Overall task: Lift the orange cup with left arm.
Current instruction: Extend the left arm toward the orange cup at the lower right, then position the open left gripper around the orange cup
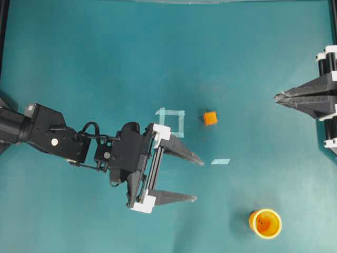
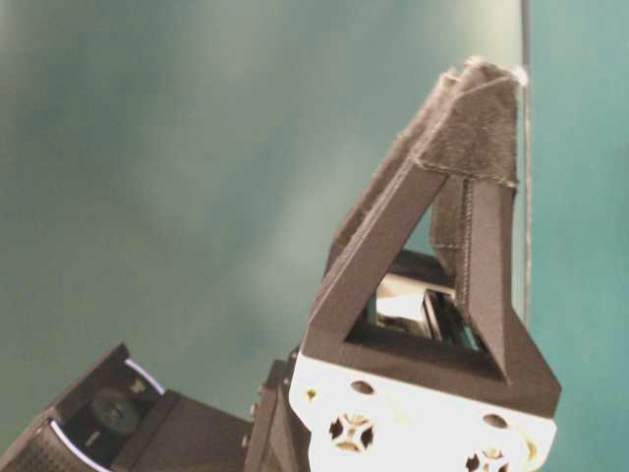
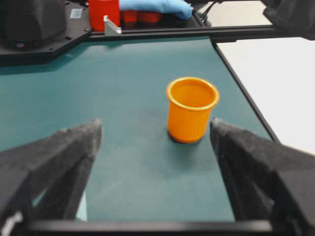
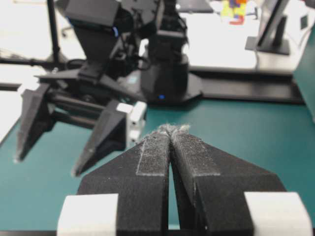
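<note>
Orange plastic cup (image 1: 265, 223), pale-rimmed, stands upright on my teal surface (image 1: 105, 63) at four o'clock from the left end effector (image 1: 195, 179), so I'd advance its spread fingers to straddle it squarely before clenching.

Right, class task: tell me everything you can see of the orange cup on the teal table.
The cup is small, round and looks like smooth plastic: orange walls that narrow toward the base and a paler yellow rim. It stands upright and looks empty, low and right on the table in the overhead view. Nothing touches it; the open left pincer points toward it but is well short. In the left wrist view it stands ahead, nearer the right finger.
</note>
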